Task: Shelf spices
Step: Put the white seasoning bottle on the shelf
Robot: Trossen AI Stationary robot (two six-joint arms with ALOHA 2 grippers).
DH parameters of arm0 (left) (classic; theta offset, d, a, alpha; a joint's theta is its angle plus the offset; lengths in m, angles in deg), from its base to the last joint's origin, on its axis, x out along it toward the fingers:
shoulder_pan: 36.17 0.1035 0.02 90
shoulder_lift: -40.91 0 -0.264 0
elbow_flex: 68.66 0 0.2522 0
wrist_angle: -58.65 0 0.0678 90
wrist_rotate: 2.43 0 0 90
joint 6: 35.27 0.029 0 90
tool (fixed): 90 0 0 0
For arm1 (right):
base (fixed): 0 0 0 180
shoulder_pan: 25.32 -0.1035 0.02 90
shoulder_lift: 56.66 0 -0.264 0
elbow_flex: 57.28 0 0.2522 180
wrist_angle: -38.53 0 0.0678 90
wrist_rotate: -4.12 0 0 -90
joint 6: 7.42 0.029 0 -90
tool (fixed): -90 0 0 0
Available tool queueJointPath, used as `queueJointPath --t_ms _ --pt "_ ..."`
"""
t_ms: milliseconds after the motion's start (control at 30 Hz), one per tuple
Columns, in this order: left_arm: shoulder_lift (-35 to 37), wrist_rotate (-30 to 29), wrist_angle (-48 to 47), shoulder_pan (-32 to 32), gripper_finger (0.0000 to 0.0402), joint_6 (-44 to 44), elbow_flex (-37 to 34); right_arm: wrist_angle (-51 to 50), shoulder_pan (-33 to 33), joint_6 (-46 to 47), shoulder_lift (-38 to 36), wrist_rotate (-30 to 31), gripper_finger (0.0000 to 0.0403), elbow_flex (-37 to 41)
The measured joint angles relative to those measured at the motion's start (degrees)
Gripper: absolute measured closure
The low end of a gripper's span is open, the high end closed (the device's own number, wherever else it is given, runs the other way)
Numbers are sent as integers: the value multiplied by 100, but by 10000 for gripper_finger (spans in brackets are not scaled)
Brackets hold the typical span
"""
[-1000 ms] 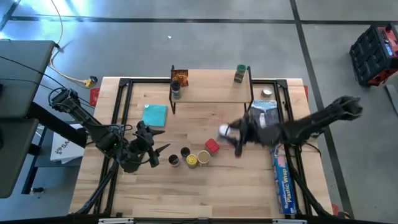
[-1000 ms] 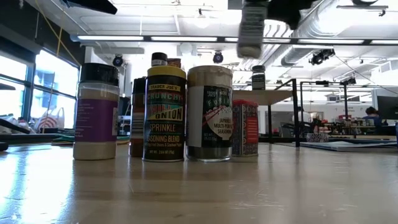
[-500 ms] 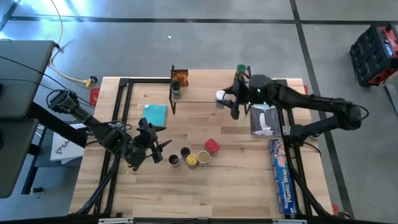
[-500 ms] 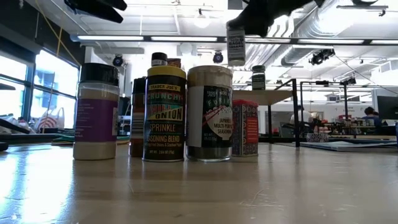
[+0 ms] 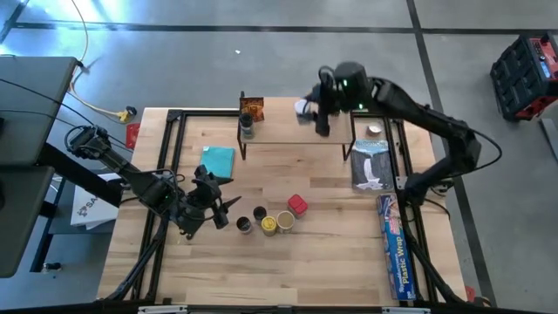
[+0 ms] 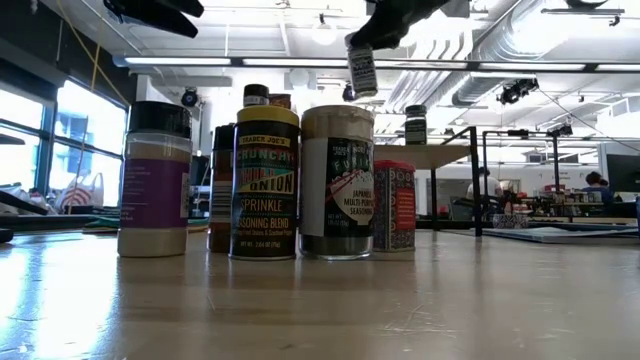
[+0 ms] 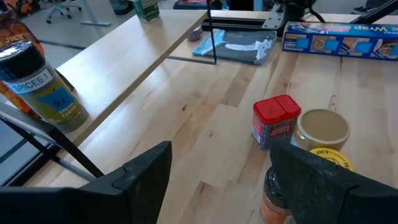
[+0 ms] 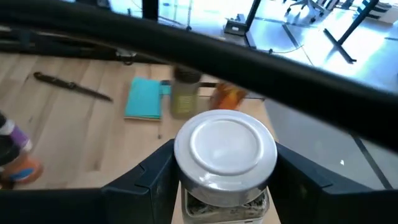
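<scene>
Worktop [image 5: 331, 262] carries the shelf [image 5: 288, 131] at its far edge. Right arm stretches above it, right gripper [image 5: 307, 109] clamping a white-capped spice jar [image 8: 225, 155] in the air. Left gripper [image 5: 228, 209] hovers spread wide beside the clustered jars [image 5: 272, 218].

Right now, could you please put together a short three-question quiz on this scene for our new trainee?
1. True or false: the right gripper holds a white-lidded jar above the shelf.
2. Which item lies on the table beside the shelf's left legs? A) teal cloth B) plastic wrap box C) red-topped tin
3. Fill in: the left gripper hovers open near the cluster of spices and holds ____.

Key: 1 true; 2 A; 3 nothing.
</scene>
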Motion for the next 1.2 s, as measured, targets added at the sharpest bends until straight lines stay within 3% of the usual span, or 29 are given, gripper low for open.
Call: queueJointPath --t_ms 167,567,867,1200 --pt "0 18 2 0 135 -4 0 21 569 -24 417 -682 210 -293" --pt "0 61 15 0 135 -11 0 156 1237 35 1246 -1262 210 -296" --pt "0 65 15 0 135 -11 0 235 1356 61 1392 -1360 206 -282" --pt "0 79 17 0 135 -11 0 958 1517 166 1372 -1439 194 298"
